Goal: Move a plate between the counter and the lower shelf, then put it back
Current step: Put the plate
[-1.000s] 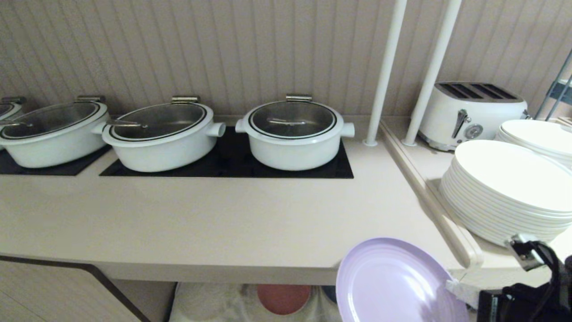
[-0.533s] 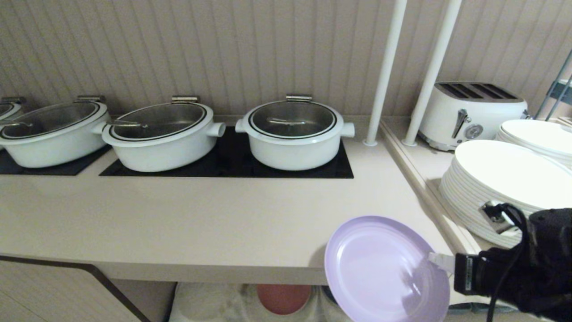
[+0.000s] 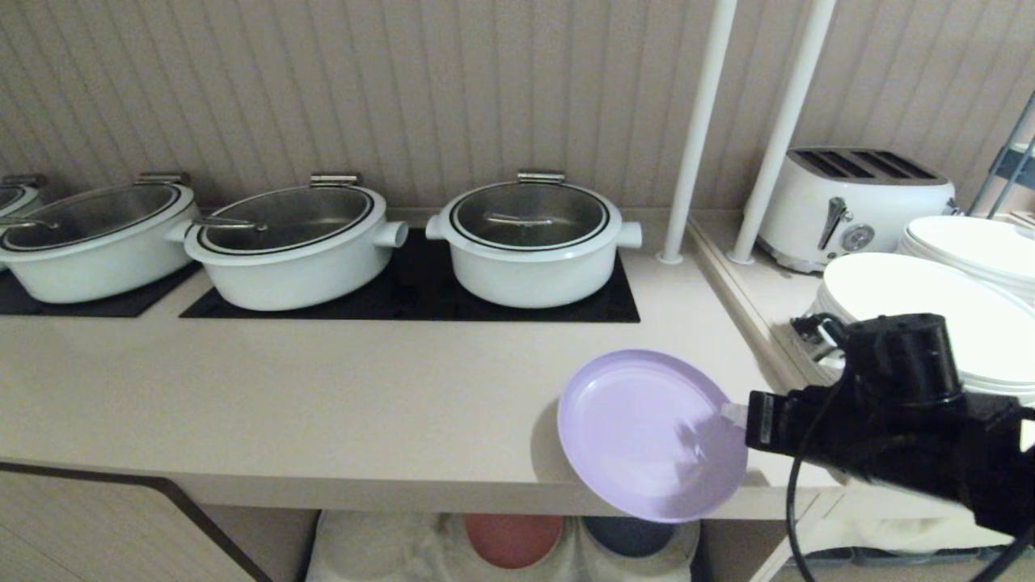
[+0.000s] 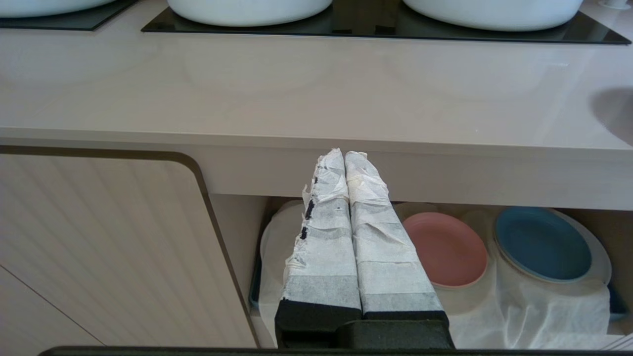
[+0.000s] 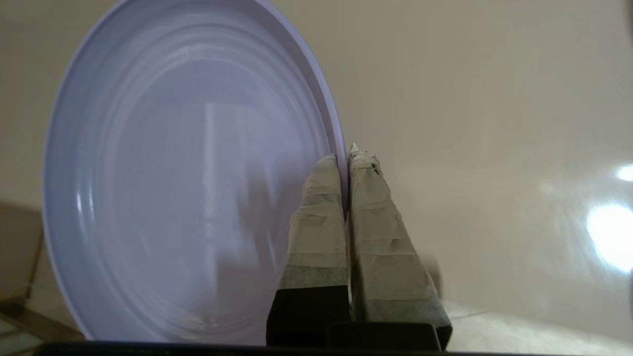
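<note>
The pale lavender plate (image 3: 647, 432) hangs tilted over the front right part of the beige counter (image 3: 323, 396), partly past its front edge. My right gripper (image 3: 732, 414) is shut on the plate's right rim; in the right wrist view the rim of the plate (image 5: 188, 173) runs between the taped fingers of that gripper (image 5: 345, 157). Below the counter opens the lower shelf (image 4: 544, 316), lined with a crinkled white sheet. My left gripper (image 4: 344, 154) is shut on nothing and parked in front of the counter's edge, above the shelf opening.
Four white lidded pots (image 3: 530, 238) stand on black hob panels along the back. A salmon-pink plate (image 4: 445, 249) and a dark blue plate (image 4: 541, 242) lie on the shelf. White plate stacks (image 3: 930, 315) and a toaster (image 3: 849, 202) fill the side ledge on the right, beside two white poles (image 3: 695, 129).
My right arm has moved back and left, carrying the plate from the counter's front edge further over the counter top.
</note>
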{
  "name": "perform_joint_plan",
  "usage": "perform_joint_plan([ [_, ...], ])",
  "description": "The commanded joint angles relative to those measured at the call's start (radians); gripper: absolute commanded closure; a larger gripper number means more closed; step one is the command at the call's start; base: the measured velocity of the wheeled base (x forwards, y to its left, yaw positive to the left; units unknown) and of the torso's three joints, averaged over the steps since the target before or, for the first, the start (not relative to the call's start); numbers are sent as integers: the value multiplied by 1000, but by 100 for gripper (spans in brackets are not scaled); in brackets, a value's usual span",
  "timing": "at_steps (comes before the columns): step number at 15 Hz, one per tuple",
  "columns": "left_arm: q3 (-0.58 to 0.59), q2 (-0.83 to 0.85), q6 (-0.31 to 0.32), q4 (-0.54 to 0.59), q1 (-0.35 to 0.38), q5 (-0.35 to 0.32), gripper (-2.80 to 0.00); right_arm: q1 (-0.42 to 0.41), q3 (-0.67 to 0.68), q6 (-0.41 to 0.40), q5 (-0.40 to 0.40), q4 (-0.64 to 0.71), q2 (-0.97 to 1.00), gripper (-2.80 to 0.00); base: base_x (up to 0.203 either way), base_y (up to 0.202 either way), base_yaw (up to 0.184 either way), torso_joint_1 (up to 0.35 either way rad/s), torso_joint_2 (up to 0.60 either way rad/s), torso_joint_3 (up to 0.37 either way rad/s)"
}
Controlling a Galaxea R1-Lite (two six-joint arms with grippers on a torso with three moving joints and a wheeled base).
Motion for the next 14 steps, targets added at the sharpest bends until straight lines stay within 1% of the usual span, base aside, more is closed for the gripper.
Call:
perform_joint_plan([
  [1,0,1,0,0,0,0,0,-3,-103,24,-1,0,118,0,0,0,0,0,0,0],
  [6,0,1,0,0,0,0,0,-38,-303,84,-10,117,219,0,0,0,0,0,0,0],
  [8,0,1,0,0,0,0,0,-65,-370,89,-47,181,260,0,0,0,0,0,0,0],
  [9,0,1,0,0,0,0,0,-82,-397,89,-62,192,281,0,0,0,0,0,0,0],
  [11,0,1,0,0,0,0,0,-117,-437,91,-68,210,305,0,0,0,0,0,0,0],
  [14,0,1,0,0,0,0,0,-143,-453,91,-65,217,322,0,0,0,0,0,0,0],
])
